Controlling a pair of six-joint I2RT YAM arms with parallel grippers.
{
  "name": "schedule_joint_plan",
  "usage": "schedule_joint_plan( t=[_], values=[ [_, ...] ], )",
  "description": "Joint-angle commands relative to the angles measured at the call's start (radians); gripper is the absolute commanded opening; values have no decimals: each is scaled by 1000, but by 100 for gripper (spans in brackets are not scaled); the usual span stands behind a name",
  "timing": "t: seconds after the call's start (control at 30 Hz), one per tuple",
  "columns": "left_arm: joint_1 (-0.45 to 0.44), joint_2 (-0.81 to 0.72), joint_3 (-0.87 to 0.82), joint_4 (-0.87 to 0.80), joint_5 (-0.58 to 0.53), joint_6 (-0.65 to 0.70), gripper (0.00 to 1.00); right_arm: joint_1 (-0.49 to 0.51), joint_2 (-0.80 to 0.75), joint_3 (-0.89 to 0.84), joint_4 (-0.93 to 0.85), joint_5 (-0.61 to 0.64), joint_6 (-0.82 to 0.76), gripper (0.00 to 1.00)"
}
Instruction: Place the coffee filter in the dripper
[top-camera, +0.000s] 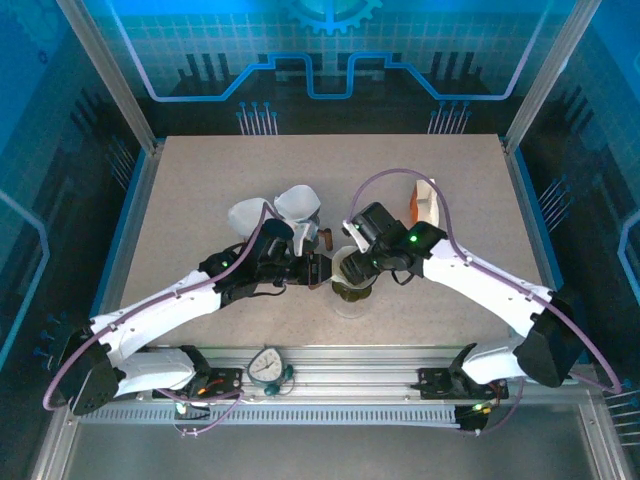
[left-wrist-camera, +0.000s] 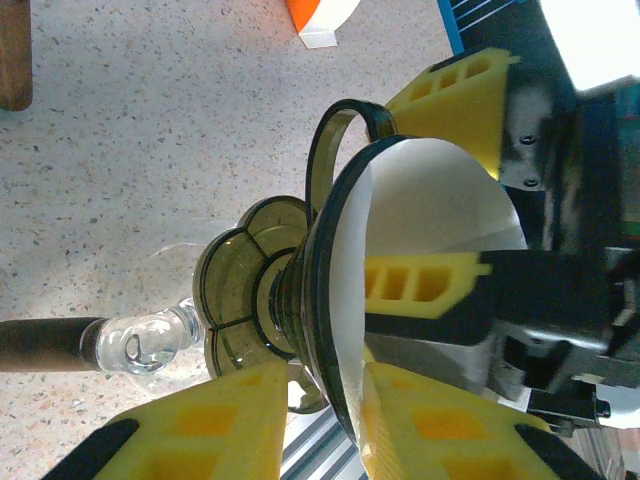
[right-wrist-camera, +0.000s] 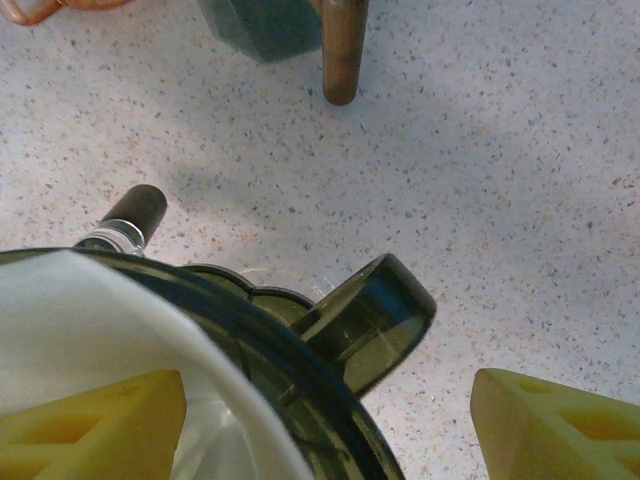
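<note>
One dripper (left-wrist-camera: 250, 290), one filter (left-wrist-camera: 440, 200) inside (white) — left hand (left-wrist-camera: 325, 400) part open, right hand (right-wrist-camera: 328, 390) spread.

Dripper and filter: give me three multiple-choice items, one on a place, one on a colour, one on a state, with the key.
1. Where is the white filter?
A. flat on the table
B. inside the dripper
C. hanging from a hook
2. What colour is the dripper?
A. dark olive green
B. orange
C. blue
3. How does the right gripper stand?
A. shut on the filter's edge
B. shut on nothing
C. open, straddling the dripper's rim
Key: B, white paper lines the cone in the left wrist view; A, rim and handle show dark green; C, one finger sits inside the filter, the other outside the rim.
</note>
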Motion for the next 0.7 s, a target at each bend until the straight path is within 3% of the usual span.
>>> schedule_joint_plan(
  t=[0.0,0.67],
  values=[
    [4,5,-17,15,15,7,28,15,14,-14,18,4,-17,76],
    [3,12,-27,22,18,5,28,17,3,-53,52,10,4,77]
  ],
)
